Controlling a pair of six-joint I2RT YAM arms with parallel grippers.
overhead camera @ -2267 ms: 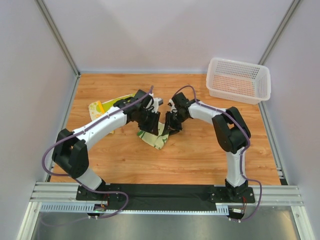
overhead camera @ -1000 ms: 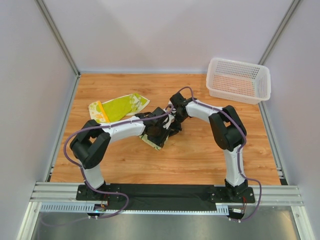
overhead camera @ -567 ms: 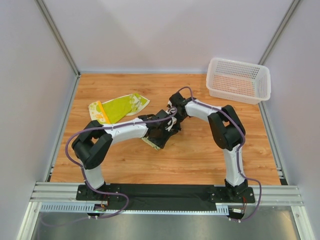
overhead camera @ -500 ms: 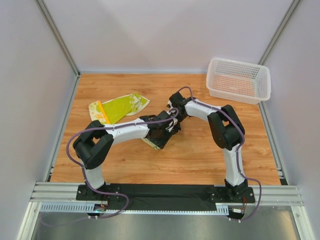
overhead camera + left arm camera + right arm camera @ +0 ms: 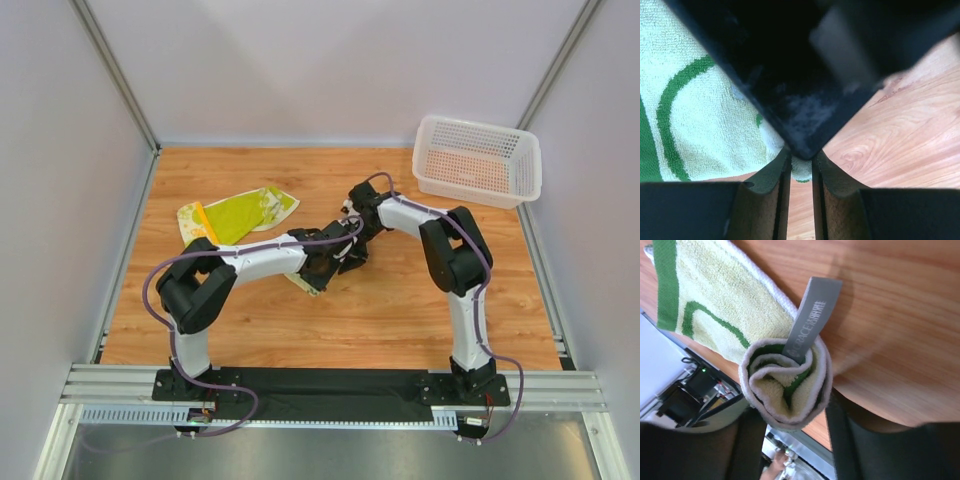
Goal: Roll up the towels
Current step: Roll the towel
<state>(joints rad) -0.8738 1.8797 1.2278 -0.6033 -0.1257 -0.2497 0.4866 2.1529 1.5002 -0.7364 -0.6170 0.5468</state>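
- The green-and-white towel (image 5: pixel 715 300) is found partly rolled at mid-surface. Its coil (image 5: pixel 785 390) sits loose between the opening fingers of the right hand (image 5: pixel 790 407), with a grey tag (image 5: pixel 812 315) sticking out.
- A flat tail is left to be wound, and its edge is nipped by the left hand (image 5: pixel 801 170), whose fingers are almost pressed together.
- A second towel (image 5: pixel 235 215) is seen lying loose and unrolled at the back left of the surface (image 5: pixel 400 300), well apart from both hands.
- Less than half the task is judged done, and no towel can be made out in the basket (image 5: pixel 478 160).
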